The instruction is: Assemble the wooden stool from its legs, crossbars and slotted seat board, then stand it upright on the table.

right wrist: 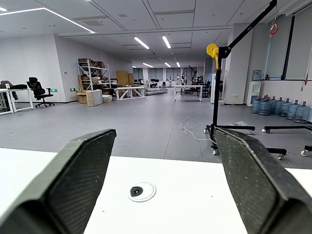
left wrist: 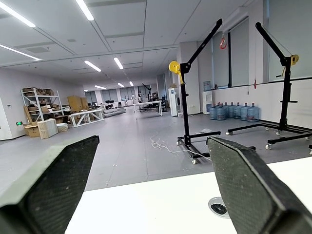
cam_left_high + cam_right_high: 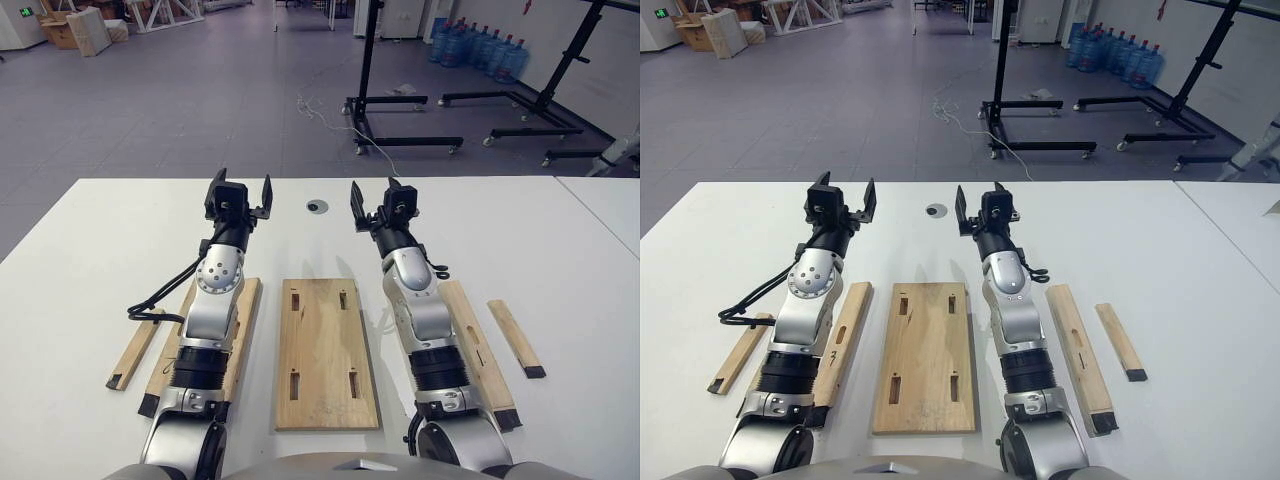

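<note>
Flat on the smooth white table (image 3: 90,240), midway between the two arms: pale rectangular wooden seat board (image 3: 327,352), grain running lengthwise, four short slots cut through, two toward the far end and two toward the near end. Left of it, mostly under the left forearm: long flat wooden leg (image 3: 247,318) with a dark cap at its near end. Farther left, apart from that leg: short wooden crossbar (image 3: 135,348), slightly angled, dark-tipped at the near end, with a looping black cable (image 3: 160,295) at its far end. Right of the board, partly beneath the right forearm: second long wooden leg (image 3: 480,350), narrow slot in its face, dark cap at the near end. Just right of that, not touching: second short wooden crossbar (image 3: 516,338), dark-tipped likewise.

Both arms stretched forward, raised well above the table, roughly parallel, silver-and-black forearms either side of the board. Left gripper (image 3: 241,196) out past the far ends of the wooden parts, black fingers spread wide, nothing between them, coarse-textured dark pads (image 2: 61,187). Right gripper (image 3: 374,203) level with it, just right of a small round grey grommet (image 3: 317,206) set in the tabletop, fingers likewise spread wide and empty, matte and grainy.

Beyond the table: grey floor, black wheeled metal stands (image 3: 400,100), blue water bottles (image 3: 480,50) by the far wall.
</note>
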You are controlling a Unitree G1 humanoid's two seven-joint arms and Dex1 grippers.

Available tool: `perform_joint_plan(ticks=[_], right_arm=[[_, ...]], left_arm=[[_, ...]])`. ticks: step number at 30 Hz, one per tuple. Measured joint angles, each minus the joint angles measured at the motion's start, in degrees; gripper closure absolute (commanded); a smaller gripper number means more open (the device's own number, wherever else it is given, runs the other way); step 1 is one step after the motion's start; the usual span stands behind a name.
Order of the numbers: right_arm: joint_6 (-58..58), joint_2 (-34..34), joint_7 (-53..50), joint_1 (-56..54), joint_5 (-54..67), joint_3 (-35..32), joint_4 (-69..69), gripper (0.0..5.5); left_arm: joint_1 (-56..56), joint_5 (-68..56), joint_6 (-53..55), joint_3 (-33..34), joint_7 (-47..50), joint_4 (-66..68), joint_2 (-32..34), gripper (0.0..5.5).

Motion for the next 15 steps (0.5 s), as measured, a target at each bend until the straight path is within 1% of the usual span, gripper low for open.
perform_joint_plan(ticks=[3, 6, 10, 14, 15], right_arm=[[1.15, -1.32, -0.35, 0.05, -0.41, -1.05, -0.89, 1.76], [4.45, -5.57, 1.08, 1.73, 0.45, -4.4, -5.93, 1.76], [11.46, -13.34, 5.36, 9.66, 5.09, -12.6, -11.11, 1.76], [16.23, -17.88, 9.39, 14.27, 10.3, -18.42, -12.0, 1.76], [17.36, -19.3, 10.67, 17.18, 11.4, -20.36, -12.29, 1.76]], left_arm=[[0.07, 0.14, 0.0, -0.25, 0.0, -0.05, -0.17, 1.46], [1.21, 0.51, 0.07, -0.54, 0.07, -0.65, -0.28, 1.46], [3.61, 1.11, 0.52, -0.72, 0.33, -3.43, -0.35, 1.46], [7.08, 2.15, 1.41, -1.33, 1.31, -6.67, -0.82, 1.46], [8.03, 2.55, 1.93, -1.55, 1.65, -7.61, -0.89, 1.46]])
